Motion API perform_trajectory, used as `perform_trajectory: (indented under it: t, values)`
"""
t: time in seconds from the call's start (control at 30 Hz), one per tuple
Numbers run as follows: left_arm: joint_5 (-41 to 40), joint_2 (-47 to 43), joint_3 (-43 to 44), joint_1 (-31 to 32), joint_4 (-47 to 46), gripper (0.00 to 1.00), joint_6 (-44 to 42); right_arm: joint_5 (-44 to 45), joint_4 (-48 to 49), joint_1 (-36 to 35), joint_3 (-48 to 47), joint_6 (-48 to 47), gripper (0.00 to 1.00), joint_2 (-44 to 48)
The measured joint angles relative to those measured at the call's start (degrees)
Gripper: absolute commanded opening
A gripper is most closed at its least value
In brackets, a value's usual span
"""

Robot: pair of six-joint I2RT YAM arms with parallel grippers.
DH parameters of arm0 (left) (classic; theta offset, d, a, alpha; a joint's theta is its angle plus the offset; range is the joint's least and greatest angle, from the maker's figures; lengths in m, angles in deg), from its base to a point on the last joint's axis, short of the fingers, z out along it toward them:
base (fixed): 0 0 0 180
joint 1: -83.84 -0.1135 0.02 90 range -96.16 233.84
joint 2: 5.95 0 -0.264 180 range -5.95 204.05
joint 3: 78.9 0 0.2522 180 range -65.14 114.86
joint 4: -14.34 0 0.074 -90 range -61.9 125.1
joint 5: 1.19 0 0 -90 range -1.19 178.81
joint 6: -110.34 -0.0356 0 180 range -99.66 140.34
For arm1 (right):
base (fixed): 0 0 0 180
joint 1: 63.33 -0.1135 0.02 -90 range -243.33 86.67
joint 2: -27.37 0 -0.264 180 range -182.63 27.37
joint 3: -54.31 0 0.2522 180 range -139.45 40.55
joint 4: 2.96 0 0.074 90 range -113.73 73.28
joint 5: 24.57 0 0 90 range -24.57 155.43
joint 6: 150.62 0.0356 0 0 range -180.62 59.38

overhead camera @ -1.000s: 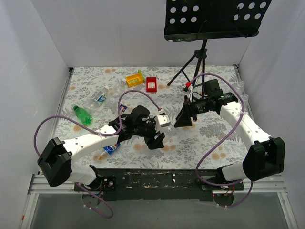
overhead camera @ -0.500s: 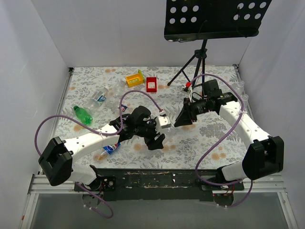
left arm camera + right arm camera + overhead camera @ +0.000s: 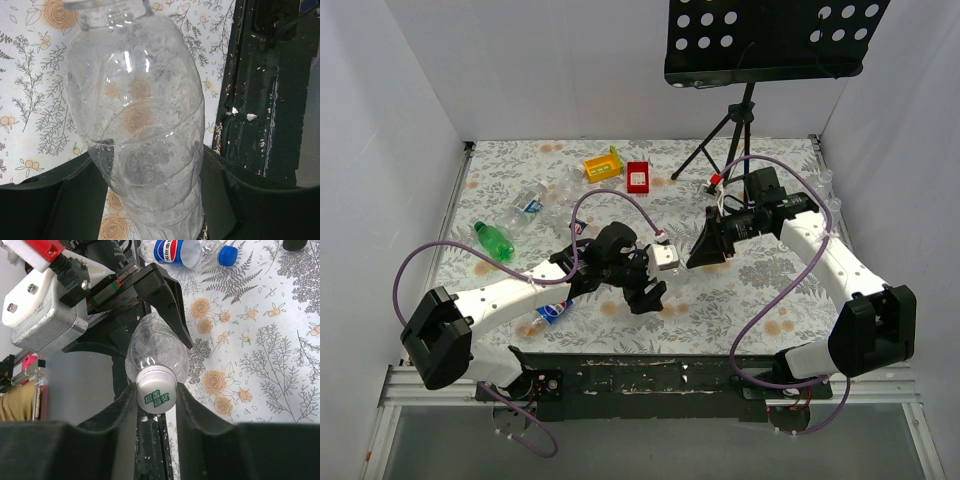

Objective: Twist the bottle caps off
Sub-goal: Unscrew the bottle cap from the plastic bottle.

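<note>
A clear plastic bottle [image 3: 135,115] fills the left wrist view, and my left gripper [image 3: 147,185] is shut on its lower body, one black finger on each side. In the right wrist view the same bottle [image 3: 157,347] points its neck at the camera. Its whitish bottle cap [image 3: 156,392], printed with green characters, sits on the neck, and my right gripper [image 3: 156,387] is shut on it, both pads touching its sides. From above, the two grippers meet at mid-table, left gripper [image 3: 655,280] facing right gripper [image 3: 697,255]; the bottle between them is mostly hidden.
A green bottle [image 3: 493,240], a blue-labelled bottle [image 3: 552,312] with a blue cap [image 3: 227,255] and clear bottles [image 3: 532,205] lie at the left. A yellow tray [image 3: 602,165] and a red tray [image 3: 638,177] sit at the back. A tripod [image 3: 730,130] stands back right.
My right gripper has shut on the bottle cap. The left gripper keeps its hold on the bottle and has barely shifted.
</note>
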Motion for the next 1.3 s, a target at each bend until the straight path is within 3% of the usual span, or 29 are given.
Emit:
perform_trajectory:
  t: [0.07,0.17,0.4,0.57,0.7,0.93,1.3]
  values:
    - [0.0,0.0,0.0,0.0,-0.1,0.17,-0.2,-0.1,-0.5,0.0,-0.2,-0.9,0.12,0.0]
    - [0.0,-0.2,0.0,0.0,-0.1,0.16,-0.7,-0.2,-2.0,0.0,-0.7,-3.3,0.06,0.0]
    - [2.3,-2.4,-1.7,-0.5,1.1,0.17,-3.0,0.7,-10.8,-2.7,-2.9,-18.8,0.03,0.0]
    - [12.6,-3.1,-2.4,-3.9,3.5,0.17,-4.9,1.8,-17.2,-5.8,-3.1,-37.0,0.03,2.2]
    - [19.9,-3.1,-2.4,-7.3,2.8,0.15,-5.4,5.5,-14.0,-7.5,-1.5,-43.1,0.03,9.0]
    - [22.5,-3.1,-2.1,-8.2,2.8,0.14,-5.3,7.2,-12.6,-8.5,-0.7,-46.4,0.04,11.7]
    - [18.3,-3.1,-2.1,-7.6,4.8,0.12,-5.1,8.0,-6.4,-8.4,5.2,-43.3,0.12,13.8]
